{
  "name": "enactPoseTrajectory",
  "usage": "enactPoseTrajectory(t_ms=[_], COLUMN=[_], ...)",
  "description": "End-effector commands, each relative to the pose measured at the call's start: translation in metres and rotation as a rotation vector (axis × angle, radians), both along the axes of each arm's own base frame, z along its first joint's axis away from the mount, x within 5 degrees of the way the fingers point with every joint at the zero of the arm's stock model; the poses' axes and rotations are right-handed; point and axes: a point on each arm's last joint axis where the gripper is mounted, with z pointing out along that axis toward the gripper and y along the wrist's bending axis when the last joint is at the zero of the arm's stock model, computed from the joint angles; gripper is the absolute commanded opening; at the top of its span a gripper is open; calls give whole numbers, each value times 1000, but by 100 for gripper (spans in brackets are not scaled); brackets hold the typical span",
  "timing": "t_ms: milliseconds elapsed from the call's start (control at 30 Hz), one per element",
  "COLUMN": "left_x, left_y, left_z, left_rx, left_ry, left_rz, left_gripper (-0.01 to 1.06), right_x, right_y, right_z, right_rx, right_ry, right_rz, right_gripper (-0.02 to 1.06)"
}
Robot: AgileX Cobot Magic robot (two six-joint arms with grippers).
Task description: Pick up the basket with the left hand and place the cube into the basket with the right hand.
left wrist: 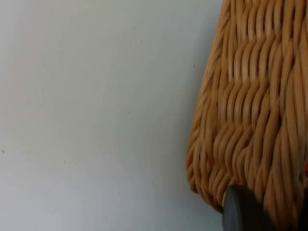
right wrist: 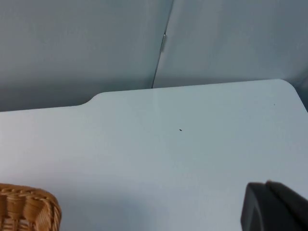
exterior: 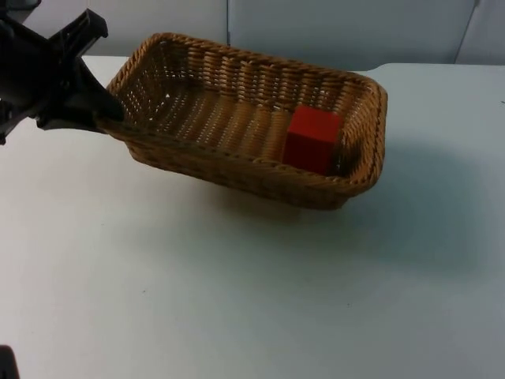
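Open table around the basket (cube inside)

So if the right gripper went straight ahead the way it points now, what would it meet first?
Probably the bare white table top; beyond it stands the grey partition wall. The woven wicker basket lies off to one side of that line, though depth is unclear.

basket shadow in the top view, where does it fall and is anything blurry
Top view: the wicker basket, held by the left gripper, casts a soft shadow on the white table below its near side; the red cube is sharp. Left wrist view: the weave is slightly soft.
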Motion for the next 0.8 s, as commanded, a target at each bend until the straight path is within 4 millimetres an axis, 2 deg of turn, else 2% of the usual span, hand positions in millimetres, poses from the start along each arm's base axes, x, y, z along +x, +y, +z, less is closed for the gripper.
enactPoseTrajectory(t_ms=[0,67,300,500,567,633,667,700,767], left_x=[-3,-4,-5,-3,-3,-3,-3,-3,-2], left_y=[-6,-8,-25,-25,-25,-25,-25,-25,-23], left_z=[5,2,-31,-49,-49,-50,-50,-50,-51], left_rx=[-60,-66,-61,-54,-45,-36,-30,-30,-11], left_ry=[19,31,107,112,99,82,72,72,62], left_rz=[-27,-38,-89,-102,-111,-126,-134,-134,-128], left_gripper=[0,0,0,0,1,8,16,16,39], right_x=[-2,-2,-2,-2,-2,-2,-2,-2,-2], right_y=[-3,-3,-3,-3,-3,-3,-3,-3,-3], right_z=[4,3,3,3,3,3,3,3,3], right_rx=[5,7,12,12,12,12,12,12,13], right_ry=[-11,-10,-8,-8,-8,-8,-8,-8,-7], right_rz=[-6,-6,-4,-4,-4,-4,-4,-4,-4], right_gripper=[0,0,0,0,0,0,0,0,0])
